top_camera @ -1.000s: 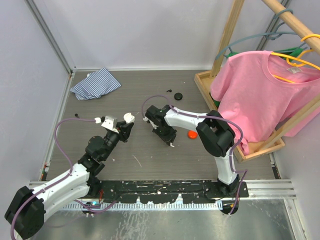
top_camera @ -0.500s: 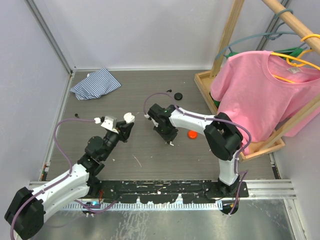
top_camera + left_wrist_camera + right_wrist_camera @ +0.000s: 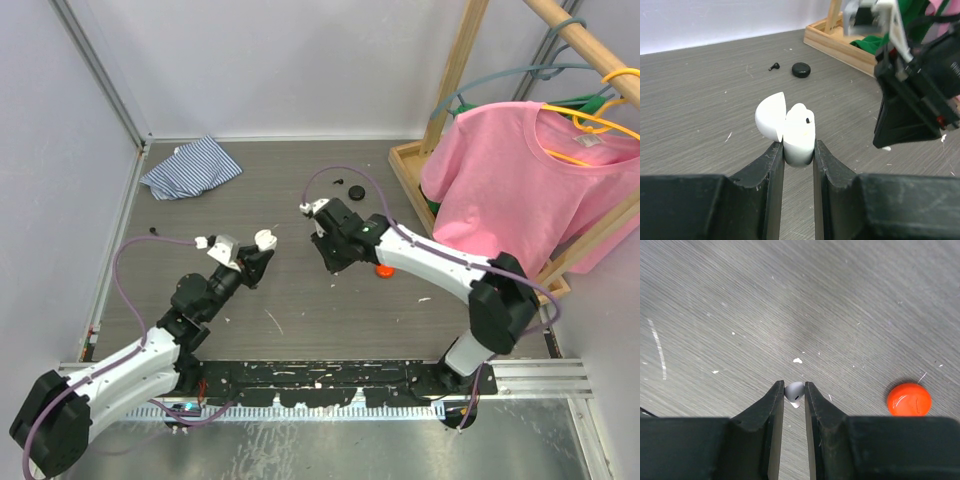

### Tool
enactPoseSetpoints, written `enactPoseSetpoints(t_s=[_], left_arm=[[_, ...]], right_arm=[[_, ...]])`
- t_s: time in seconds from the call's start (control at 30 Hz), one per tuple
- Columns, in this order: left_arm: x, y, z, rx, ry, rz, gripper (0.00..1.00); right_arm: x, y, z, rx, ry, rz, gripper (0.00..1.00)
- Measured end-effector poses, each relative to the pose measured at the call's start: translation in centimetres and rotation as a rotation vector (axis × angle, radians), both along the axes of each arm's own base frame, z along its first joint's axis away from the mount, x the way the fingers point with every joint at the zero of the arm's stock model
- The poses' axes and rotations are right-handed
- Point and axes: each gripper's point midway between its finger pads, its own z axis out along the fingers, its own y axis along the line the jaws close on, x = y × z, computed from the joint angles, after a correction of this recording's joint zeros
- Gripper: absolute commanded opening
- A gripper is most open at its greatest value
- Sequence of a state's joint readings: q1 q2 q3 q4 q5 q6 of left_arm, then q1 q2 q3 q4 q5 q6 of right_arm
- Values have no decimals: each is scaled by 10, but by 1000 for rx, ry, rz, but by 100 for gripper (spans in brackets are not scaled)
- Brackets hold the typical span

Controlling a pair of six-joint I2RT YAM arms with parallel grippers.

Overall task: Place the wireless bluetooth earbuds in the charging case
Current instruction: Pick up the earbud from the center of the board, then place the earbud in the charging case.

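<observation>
The right gripper [image 3: 794, 385], clamped on a white earbud [image 3: 794, 391], sits at three o'clock of the open charging case [image 3: 799, 131] pinched in the left gripper [image 3: 798, 146]; approach slowly, stem aligned with its socket.

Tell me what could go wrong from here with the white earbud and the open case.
First, the right gripper pinches the white earbud only at the very tip of its jaws, so it might slip or twist on the way over. Second, the left gripper holds the open white case by one end only, so pushing the bud in might tilt or dislodge it.
</observation>
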State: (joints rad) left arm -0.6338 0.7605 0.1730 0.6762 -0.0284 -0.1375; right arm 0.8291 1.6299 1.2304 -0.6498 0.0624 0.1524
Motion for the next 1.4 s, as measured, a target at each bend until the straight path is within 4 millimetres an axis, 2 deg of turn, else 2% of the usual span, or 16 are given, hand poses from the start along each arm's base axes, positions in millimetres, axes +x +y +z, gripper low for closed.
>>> enactPoseSetpoints(t_s=[0.27,0.63,0.87,1.03,1.2,1.4], left_arm=[[-7,-16,-2,22,-20,-99,0],[-22,-41,-7,45,-43,-267,0],[-27,-55,-23,86,-33,-363,0],[-32,-63,-17,89,-73,-419,0],[-34,-68,-5,87,-127,-454,1],[-39,-73,4,78,-168,-489,0]], right_arm=[[3,6,55,219,-161,-46,13],[-2,5,86,424,-286,-71,13],[-5,13,119,571,-358,-53,13],[-12,19,145,707,-409,-25,13],[-20,27,153,806,-415,12,13],[-31,38,150,885,-392,55,13]])
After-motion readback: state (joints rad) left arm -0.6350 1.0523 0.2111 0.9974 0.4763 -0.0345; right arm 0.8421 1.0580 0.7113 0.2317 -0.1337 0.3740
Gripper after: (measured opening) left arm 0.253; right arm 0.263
